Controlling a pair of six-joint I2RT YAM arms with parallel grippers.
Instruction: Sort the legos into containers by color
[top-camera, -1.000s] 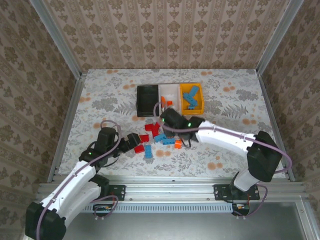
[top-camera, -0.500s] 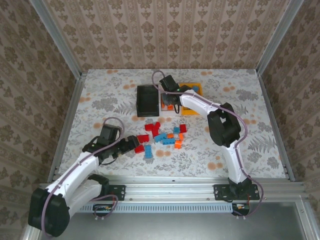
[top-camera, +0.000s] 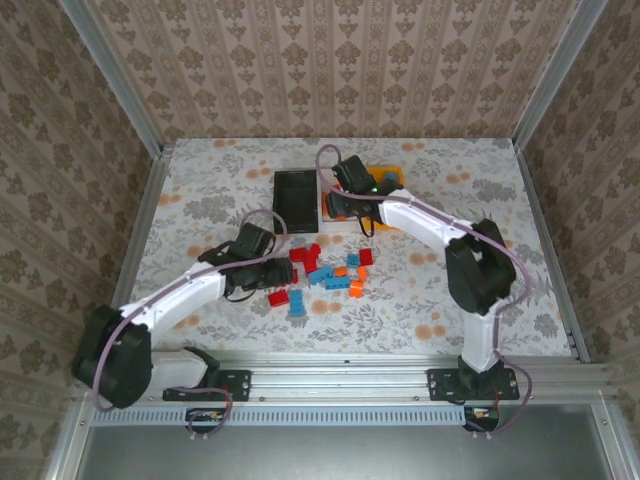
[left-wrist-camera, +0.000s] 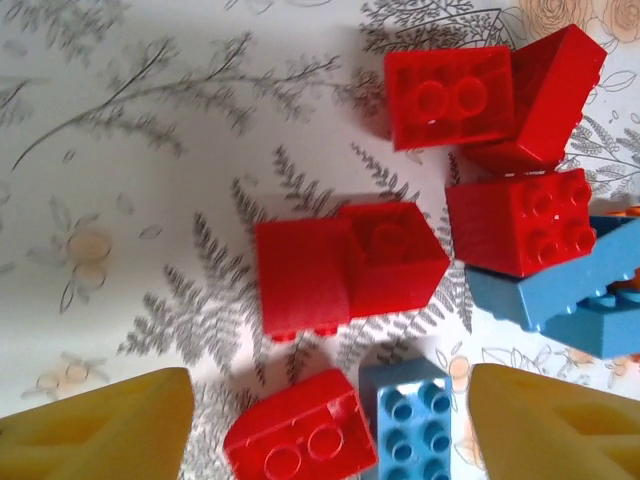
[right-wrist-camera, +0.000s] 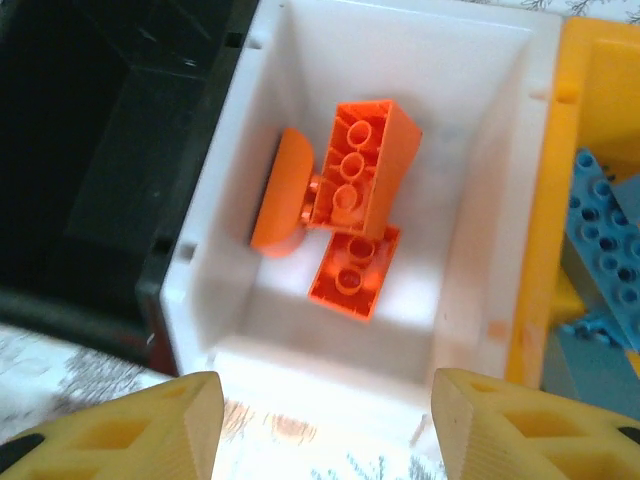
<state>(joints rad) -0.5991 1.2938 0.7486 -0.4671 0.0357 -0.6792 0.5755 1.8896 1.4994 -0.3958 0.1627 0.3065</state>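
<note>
Near side of the pile, left gripper (left-wrist-camera: 325, 435): jaws spread, pinching nothing. A red brick (left-wrist-camera: 300, 440) and a light blue brick (left-wrist-camera: 405, 420) sit side by side between the tips.
Risk here: if I close now I'd likely catch both colours at once, or squirt one out. The cause is the two lying together in the gap.
Crowding: two more red bricks (left-wrist-camera: 345, 265) lie touching just beyond. Past them a red square brick (left-wrist-camera: 520, 220) rests against blue bricks (left-wrist-camera: 570, 295), so a careless sweep would scatter them.
Loose legos (top-camera: 320, 268): red, blue and a few orange, clustered on the floral table (top-camera: 200, 180) between the arm bases and the bins.
Far side, right gripper (right-wrist-camera: 325, 430): jaws spread and empty, hanging over the near rim of the white bin (right-wrist-camera: 480, 140).
White bin contents: orange bricks (right-wrist-camera: 355, 190) and an orange rounded piece (right-wrist-camera: 278, 205), lying together.
Risk there: low, I judge. Dipping lower could knock a finger on the rim and shove the joined row.
Neighbours: black bin (right-wrist-camera: 100, 150) on the left, where I can't make out any brick. Yellow-orange bin (right-wrist-camera: 545, 200) on the right holds light blue bricks (right-wrist-camera: 605, 250).
In the way: the right arm (top-camera: 430, 225) lies across the bins, so carrying a red to the black bin with the left arm (top-camera: 180, 295) risks a clash.
</note>
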